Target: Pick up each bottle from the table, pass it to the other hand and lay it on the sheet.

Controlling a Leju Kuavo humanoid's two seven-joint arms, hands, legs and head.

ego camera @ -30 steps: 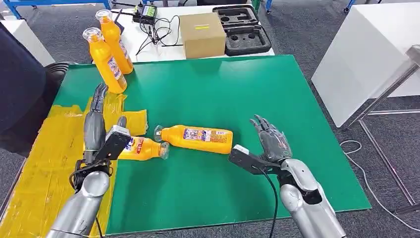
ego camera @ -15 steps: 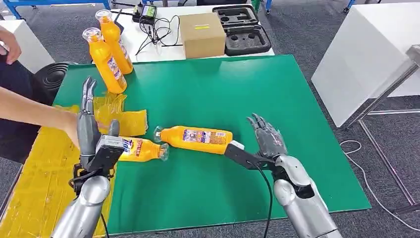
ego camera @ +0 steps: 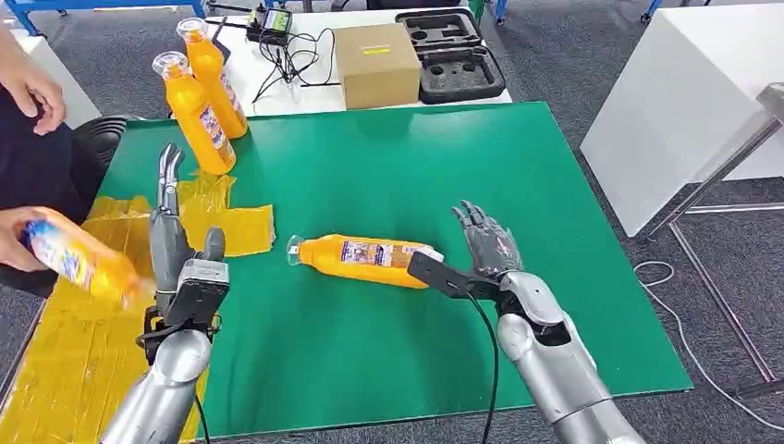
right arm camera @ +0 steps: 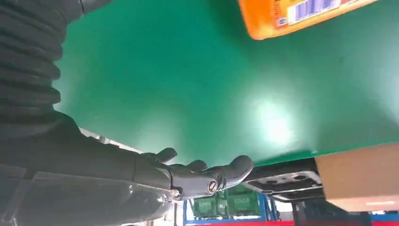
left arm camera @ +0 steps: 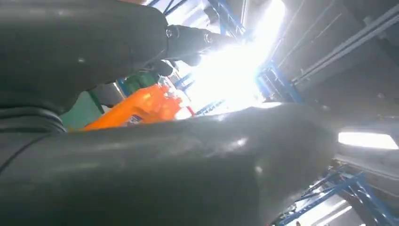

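An orange bottle (ego camera: 362, 260) lies on its side on the green table (ego camera: 416, 157), cap pointing left. My right hand (ego camera: 486, 246) is open just right of the bottle's base, close to it; the right wrist view shows that base (right arm camera: 301, 14) apart from my spread fingers (right arm camera: 207, 176). My left hand (ego camera: 169, 233) stands open with straight fingers over the edge of the yellow sheet (ego camera: 55, 356), holding nothing. Two more orange bottles (ego camera: 194, 116) (ego camera: 215, 79) stand upright at the back left. A person's hand (ego camera: 18, 236) holds another bottle (ego camera: 79, 264) above the sheet.
A cardboard box (ego camera: 376, 65) and an open black case (ego camera: 453, 51) sit on the white table behind, with cables (ego camera: 296, 51). A white cabinet (ego camera: 684, 102) stands to the right. The person's other hand (ego camera: 32, 88) is at the far left.
A person has lifted the bottle that lay beside my left hand and carries it left over the sheet. My right hand has moved left, up to the lying bottle's base.
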